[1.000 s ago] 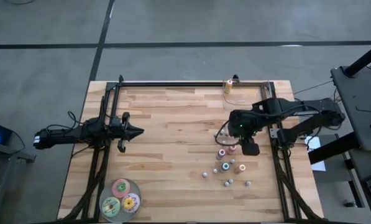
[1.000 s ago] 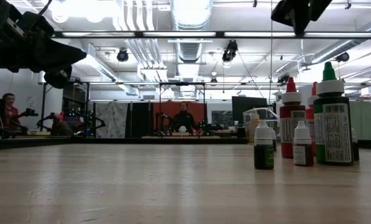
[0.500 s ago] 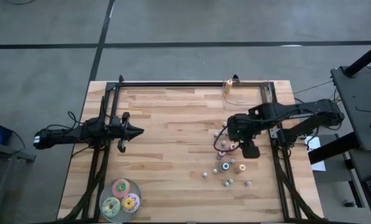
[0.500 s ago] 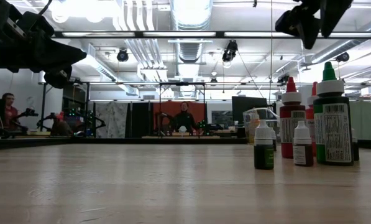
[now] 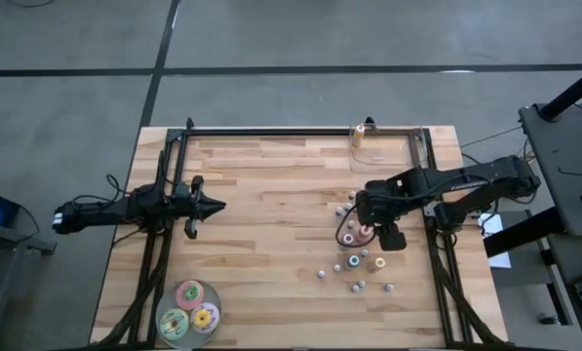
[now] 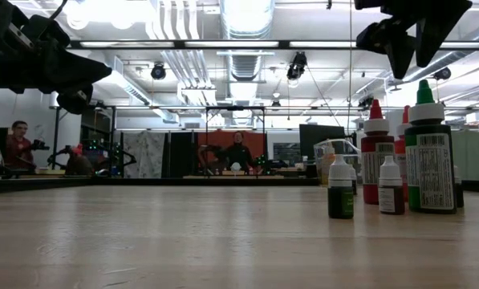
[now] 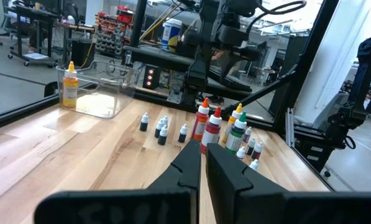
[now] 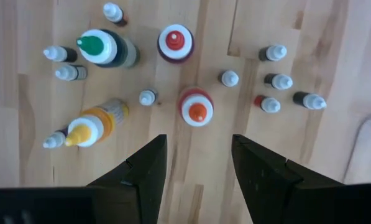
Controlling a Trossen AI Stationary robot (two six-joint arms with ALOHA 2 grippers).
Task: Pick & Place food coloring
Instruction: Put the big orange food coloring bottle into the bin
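Left gripper (image 5: 215,206) waits with jaws together over the table's (image 5: 271,244) left side. Right gripper (image 8: 197,165) hangs above the food coloring bottles (image 8: 197,107), jaws apart, holding nothing. Green-capped bottle (image 6: 428,148) carries a label, unreadable.

The food coloring bottles (image 5: 359,261) are standing clustered on the table's (image 5: 271,244) right half. The right gripper (image 5: 367,216) is hanging above them, the left gripper (image 5: 215,206) waiting well apart, left.
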